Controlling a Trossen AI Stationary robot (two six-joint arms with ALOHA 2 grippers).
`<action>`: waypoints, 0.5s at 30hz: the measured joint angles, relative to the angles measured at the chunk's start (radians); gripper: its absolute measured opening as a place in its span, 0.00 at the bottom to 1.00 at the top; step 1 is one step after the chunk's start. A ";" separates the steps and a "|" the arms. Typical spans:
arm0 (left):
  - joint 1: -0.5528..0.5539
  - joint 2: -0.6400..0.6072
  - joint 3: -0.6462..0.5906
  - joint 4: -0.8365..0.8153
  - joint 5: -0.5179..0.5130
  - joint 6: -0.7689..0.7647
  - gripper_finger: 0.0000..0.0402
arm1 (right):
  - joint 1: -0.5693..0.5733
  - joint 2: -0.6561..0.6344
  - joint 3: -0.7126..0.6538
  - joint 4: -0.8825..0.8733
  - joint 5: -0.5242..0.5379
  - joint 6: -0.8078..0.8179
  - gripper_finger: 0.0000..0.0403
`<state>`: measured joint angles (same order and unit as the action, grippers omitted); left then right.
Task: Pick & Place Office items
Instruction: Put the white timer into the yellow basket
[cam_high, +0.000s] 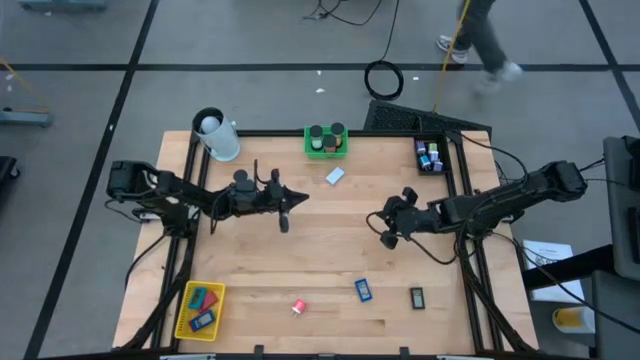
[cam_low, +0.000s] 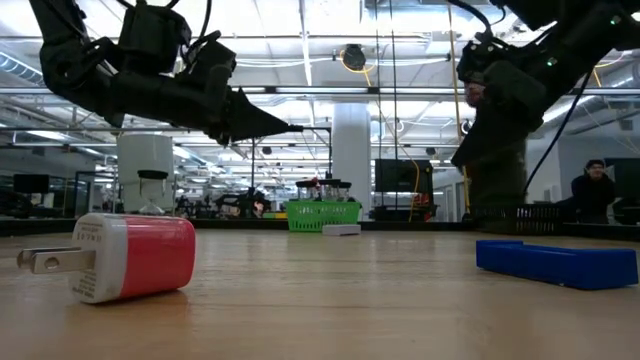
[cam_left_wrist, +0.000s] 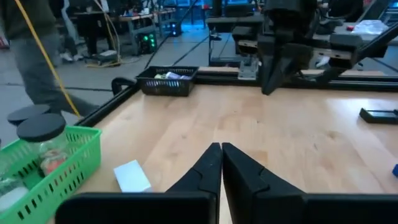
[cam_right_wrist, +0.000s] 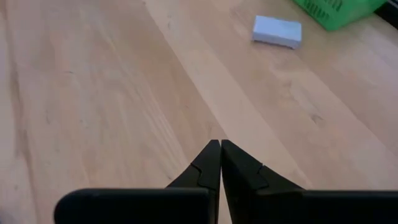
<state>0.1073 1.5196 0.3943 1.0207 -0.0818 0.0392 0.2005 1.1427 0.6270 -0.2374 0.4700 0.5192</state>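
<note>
- Both arms hang over the middle of the desk (cam_high: 300, 260) with nothing held: the left gripper (cam_high: 284, 222) has its fingers pressed together on nothing, and so does the right gripper (cam_high: 386, 238).
- In my judgement this is a moment between picks; no item is being carried or approached closely.
- Loose office items lie on the bare wood: a white block (cam_high: 335, 176) near the green basket (cam_high: 326, 150), a red-and-white plug (cam_high: 298, 307), a blue block (cam_high: 363, 290) and a dark flat piece (cam_high: 417, 296) along the near edge.
- Some items already sit in containers: red and blue pieces in the yellow basket (cam_high: 188, 322) at the left front corner, small coloured bits in the black tray (cam_high: 430, 143) at the back right, and dark-lidded jars in the green basket.
- The white block is the nearest loose item to the left gripper; it shows ahead in both wrist views.
- The next move probably calls for one gripper to spread its fingers, descend over a loose item, line up across its narrow side and close.
- Which basket a given item belongs in cannot be told here.
</note>
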 joint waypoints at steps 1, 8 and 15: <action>0.000 0.000 0.000 -0.001 -0.009 -0.013 0.05 | -0.003 0.004 0.000 -0.001 0.000 0.000 0.02; 0.031 0.001 0.076 -0.210 -0.042 -0.208 0.06 | -0.032 0.010 -0.002 -0.030 0.007 -0.062 0.02; 0.036 0.121 0.223 -0.315 -0.046 -0.218 0.06 | -0.083 0.010 -0.152 0.197 0.049 -0.196 0.00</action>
<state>0.1437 1.6402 0.6176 0.7054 -0.1283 -0.1787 0.1170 1.1528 0.4750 -0.0405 0.5191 0.3227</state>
